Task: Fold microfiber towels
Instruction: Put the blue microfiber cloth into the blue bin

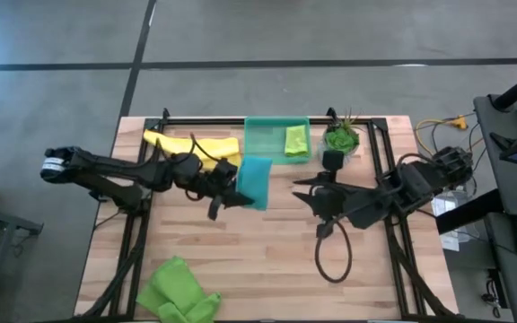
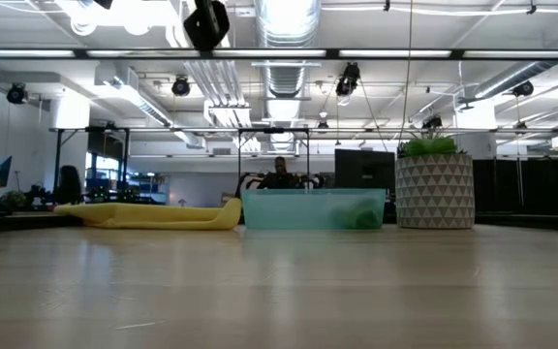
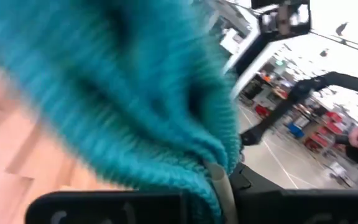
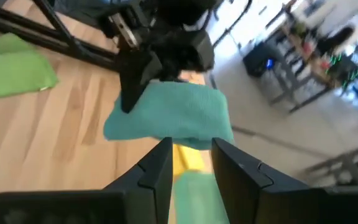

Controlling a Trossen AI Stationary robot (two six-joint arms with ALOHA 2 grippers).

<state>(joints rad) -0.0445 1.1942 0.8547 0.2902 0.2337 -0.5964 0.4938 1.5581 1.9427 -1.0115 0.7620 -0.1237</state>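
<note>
So my left gripper (image 1: 227, 190) is clamped on the teal towel (image 1: 255, 180), lifted just beside the green tray (image 1: 265, 142). My right gripper (image 1: 305, 190), fingers apart, waits near that tray too.

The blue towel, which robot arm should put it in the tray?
The left. Its end effector already holds the blue towel in the air, just beside the green tray. The right end effector is open, empty and facing the towel.

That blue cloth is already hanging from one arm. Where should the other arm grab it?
Probably the free edge of the teal towel facing the right pincer, coming in level from that side. The left pincer pinches the opposite edge, so the cloth hangs folded and that near edge is open.
</note>
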